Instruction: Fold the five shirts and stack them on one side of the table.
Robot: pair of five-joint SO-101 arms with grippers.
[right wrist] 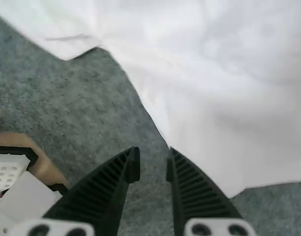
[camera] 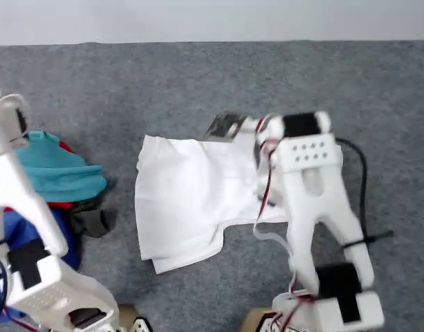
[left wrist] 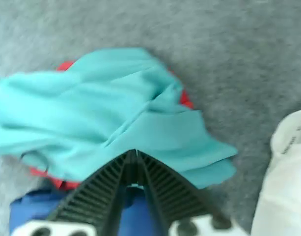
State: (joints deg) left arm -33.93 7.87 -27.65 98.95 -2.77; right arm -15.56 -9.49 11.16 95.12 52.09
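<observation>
Grey carpet [camera: 198,76] surrounds white shirt [camera: 184,200], teal-topped pile [camera: 59,176].

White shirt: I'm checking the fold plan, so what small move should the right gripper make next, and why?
Probably ease the right gripper sideways onto the near edge of the white shirt and close on it. Its jaws stand slightly apart with nothing between them, over bare grey table just beside that edge, and the shirt lies nearly flat with only light creases.

White shells on left arm [camera: 23,197] and right arm [camera: 314,190], black servo blocks [camera: 301,125], red cables [camera: 268,174]; ribbed black left gripper [left wrist: 136,156], right gripper [right wrist: 152,158].
</observation>
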